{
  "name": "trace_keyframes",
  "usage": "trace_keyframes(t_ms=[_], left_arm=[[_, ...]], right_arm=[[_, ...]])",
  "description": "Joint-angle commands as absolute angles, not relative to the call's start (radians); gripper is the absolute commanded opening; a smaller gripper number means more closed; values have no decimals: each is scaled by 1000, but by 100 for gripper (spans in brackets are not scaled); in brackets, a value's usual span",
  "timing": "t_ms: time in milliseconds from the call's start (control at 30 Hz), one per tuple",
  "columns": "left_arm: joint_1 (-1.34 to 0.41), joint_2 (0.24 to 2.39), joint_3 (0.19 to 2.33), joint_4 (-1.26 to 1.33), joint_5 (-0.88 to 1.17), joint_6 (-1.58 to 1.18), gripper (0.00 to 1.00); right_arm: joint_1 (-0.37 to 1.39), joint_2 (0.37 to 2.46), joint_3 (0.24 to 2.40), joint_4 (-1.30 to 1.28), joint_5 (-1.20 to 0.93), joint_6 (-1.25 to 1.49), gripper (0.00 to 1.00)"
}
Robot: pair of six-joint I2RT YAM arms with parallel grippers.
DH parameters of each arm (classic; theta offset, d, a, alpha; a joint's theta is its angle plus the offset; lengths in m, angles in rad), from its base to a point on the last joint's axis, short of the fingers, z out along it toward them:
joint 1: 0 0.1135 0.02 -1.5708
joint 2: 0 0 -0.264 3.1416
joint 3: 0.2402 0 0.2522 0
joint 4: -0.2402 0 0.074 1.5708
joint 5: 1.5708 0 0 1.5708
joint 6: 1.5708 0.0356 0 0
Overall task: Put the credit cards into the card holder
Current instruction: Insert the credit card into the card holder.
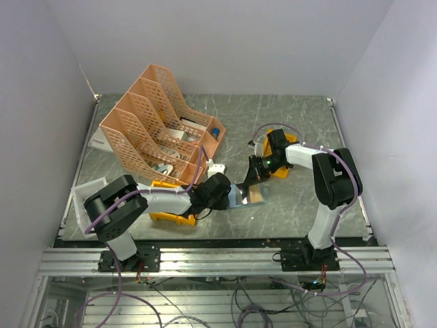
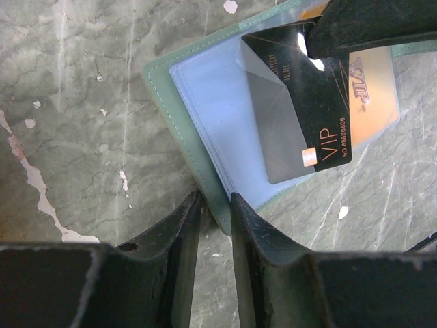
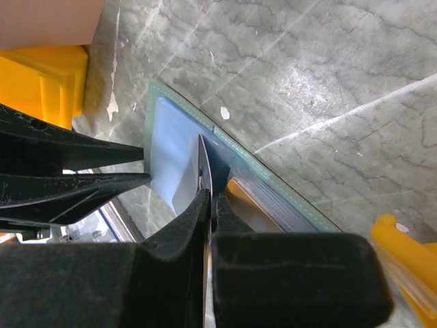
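Insertion step: black VIP card partly inside the open card holder.
Top view: the holder lies flat on the marbled table between the arms, with the left gripper at its left edge and the right gripper just behind it. Left wrist: the left jaws nip the grey-green stitched cover edge. The glossy card slants long-axis into the clear sleeve, and an orange card sits sleeved beside it. Right wrist: the right fingers are pressed together on the card, seen edge-on, with the holder directly ahead.
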State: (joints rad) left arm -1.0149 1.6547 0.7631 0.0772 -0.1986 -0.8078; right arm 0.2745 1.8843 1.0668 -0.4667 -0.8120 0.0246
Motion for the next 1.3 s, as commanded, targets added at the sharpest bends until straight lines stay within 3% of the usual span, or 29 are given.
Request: trace_keyframes(t_ms=[0,933,1267], left_arm=[[-1007,1675,794,72,-210,-793,35],[-1002,1659,787,92,-191,-796,36],[-1004,1536,779,75,-211,-805,38]], right_arm=[[283,1925,1090,-484,-793,3,0],[319,2003,1136,-498,-865,0,10],[306,2003,1115,-460,-914,34,10]])
